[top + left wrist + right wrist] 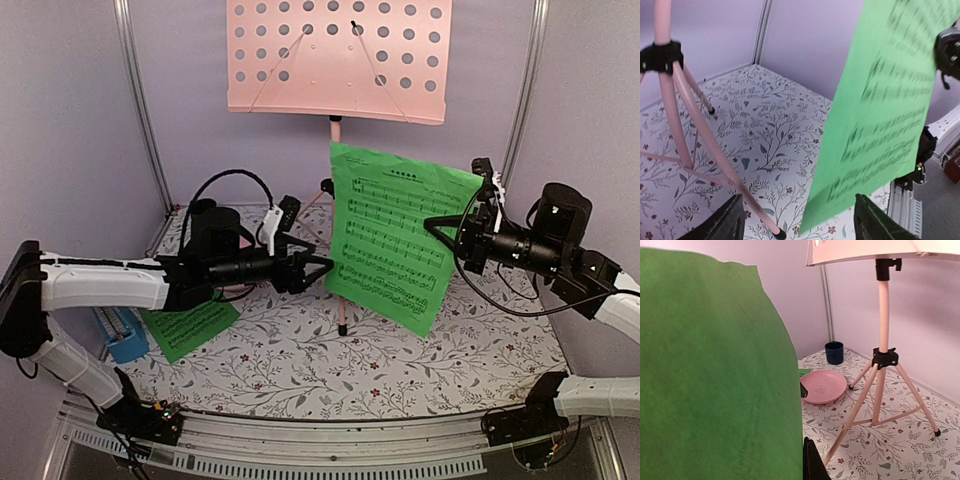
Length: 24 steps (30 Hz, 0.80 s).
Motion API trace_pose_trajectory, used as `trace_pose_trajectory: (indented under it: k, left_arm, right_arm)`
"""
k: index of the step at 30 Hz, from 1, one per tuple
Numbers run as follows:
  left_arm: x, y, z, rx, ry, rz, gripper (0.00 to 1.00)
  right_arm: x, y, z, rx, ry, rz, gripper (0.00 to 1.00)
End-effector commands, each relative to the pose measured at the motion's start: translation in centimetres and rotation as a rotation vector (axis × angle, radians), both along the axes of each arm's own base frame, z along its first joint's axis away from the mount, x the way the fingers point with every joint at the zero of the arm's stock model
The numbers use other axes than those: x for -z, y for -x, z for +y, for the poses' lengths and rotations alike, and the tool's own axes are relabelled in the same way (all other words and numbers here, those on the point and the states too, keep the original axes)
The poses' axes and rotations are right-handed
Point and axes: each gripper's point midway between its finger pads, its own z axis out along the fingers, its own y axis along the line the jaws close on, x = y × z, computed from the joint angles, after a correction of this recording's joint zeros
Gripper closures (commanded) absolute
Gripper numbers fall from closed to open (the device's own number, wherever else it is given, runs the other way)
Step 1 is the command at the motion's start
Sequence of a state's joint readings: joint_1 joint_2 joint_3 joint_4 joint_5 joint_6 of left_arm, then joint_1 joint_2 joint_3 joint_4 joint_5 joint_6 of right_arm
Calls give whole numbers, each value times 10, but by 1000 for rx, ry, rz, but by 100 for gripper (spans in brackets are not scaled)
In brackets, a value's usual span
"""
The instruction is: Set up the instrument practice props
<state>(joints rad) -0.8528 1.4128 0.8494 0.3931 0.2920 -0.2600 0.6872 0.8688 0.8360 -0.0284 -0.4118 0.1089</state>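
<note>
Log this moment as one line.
right hand: shut on sheet, held upright before stand | left hand: open by sheet's left edge | second sheet: flat on table

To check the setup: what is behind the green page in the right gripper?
Of the pink stand, the pole's top shows above the green page, one leg left of it and another leg's foot below it; the third leg is covered.

Soft even light, faint shadows, green page (880,100) blurred in left wrist view
</note>
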Motion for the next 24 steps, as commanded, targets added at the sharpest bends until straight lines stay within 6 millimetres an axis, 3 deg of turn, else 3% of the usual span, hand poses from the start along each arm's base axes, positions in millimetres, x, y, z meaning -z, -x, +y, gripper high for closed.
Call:
trace_pose_trajectory:
  k: [1,6,14,19,20,24]
  left_arm:
    - [42,-26,-8,-65,-1,71,24]
    - [86,-44,-20,-99,-20,142,23]
    - [128,-48,-37,-65,25,250,26]
    - [141,-49,-45,-50,55,288,33]
    - [155,-48,-46,-44,39,307,35]
    - [162,-45,-53,-7,55,319,46]
  right_arm:
    - [-17,-16,-22,168,-15,-15,100]
    - [-28,-13,-25,171,-18,-37,100]
    - [-31,-11,-25,161,6,-56,100]
    - [-36,-10,-25,158,1,-71,100]
    - [-37,-10,-25,157,-1,-72,100]
    - [-44,-9,-23,142,-10,-79,100]
